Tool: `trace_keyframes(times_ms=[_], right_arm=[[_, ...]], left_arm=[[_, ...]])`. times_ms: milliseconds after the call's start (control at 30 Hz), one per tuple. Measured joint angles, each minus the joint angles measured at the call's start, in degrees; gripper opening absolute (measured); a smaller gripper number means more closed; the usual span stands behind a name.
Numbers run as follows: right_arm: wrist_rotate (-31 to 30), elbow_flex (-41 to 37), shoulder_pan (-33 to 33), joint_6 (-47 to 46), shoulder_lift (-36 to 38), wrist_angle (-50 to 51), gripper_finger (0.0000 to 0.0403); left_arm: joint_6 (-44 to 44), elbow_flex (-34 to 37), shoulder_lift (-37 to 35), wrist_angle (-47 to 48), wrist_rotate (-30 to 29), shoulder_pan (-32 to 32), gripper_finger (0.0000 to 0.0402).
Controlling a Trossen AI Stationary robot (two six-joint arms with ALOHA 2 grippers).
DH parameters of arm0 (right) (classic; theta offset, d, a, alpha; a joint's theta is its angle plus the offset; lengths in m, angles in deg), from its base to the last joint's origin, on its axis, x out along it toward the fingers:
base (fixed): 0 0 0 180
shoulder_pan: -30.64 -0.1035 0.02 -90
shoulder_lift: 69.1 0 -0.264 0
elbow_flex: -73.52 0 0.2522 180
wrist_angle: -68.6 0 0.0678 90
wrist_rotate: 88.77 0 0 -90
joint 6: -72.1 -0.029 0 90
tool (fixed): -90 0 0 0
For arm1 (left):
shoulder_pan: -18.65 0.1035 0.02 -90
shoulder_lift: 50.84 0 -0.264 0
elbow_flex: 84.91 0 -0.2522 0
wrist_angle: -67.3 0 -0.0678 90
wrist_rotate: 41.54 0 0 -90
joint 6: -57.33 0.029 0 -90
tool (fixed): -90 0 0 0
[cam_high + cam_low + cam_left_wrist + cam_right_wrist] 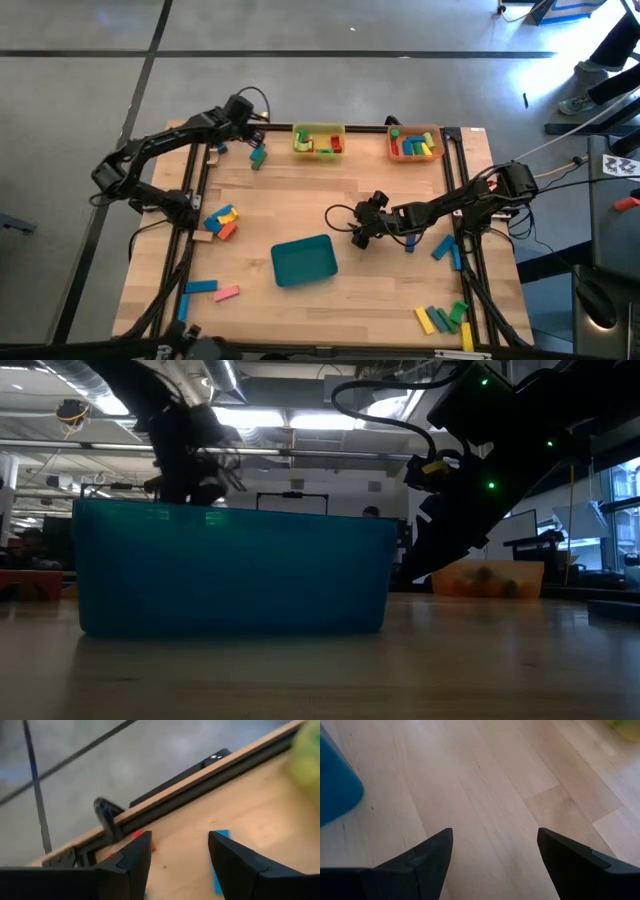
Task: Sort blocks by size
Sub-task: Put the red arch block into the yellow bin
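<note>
Left end effector [248, 138] at far-left desk [300, 205] corner, jaws apart, empty, just above blue block [257, 156]. Right end effector [362, 228] wide, empty, mid-desk beside teal tray [304, 261]. Blocks scattered — clusters left, near-right. Risk: block by far edge could be nudged off during approach.

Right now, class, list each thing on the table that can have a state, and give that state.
Left gripper: open, holding nothing.
Right gripper: open, holding nothing.
Teal tray: no blocks visible inside.
Yellow tray: holds blocks.
Orange tray: holds blocks.
Blue block: loose on the table, below the left gripper.
</note>
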Motion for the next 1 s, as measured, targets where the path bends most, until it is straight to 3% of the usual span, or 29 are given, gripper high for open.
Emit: trace_keyframes(times_ms=[167, 600, 1000], right_arm=[[-0.1, 0.0, 0.0, 0.0, 0.0, 0.0, 0.0292], [0.0, 0.0, 0.0, 0.0, 0.0, 0.0, 0.0292], [0.0, 0.0, 0.0, -0.1, 0.0, -0.1, 0.0292]], left_arm=[[-5.2, 2.3, 2.0, -2.2, 0.0, 3.4, 0.0180], [-7.4, 2.3, 14.6, -7.3, 0.1, 9.6, 0.0180], [-7.2, 2.3, 21.2, -12.7, 0.1, 10.2, 0.0176]])
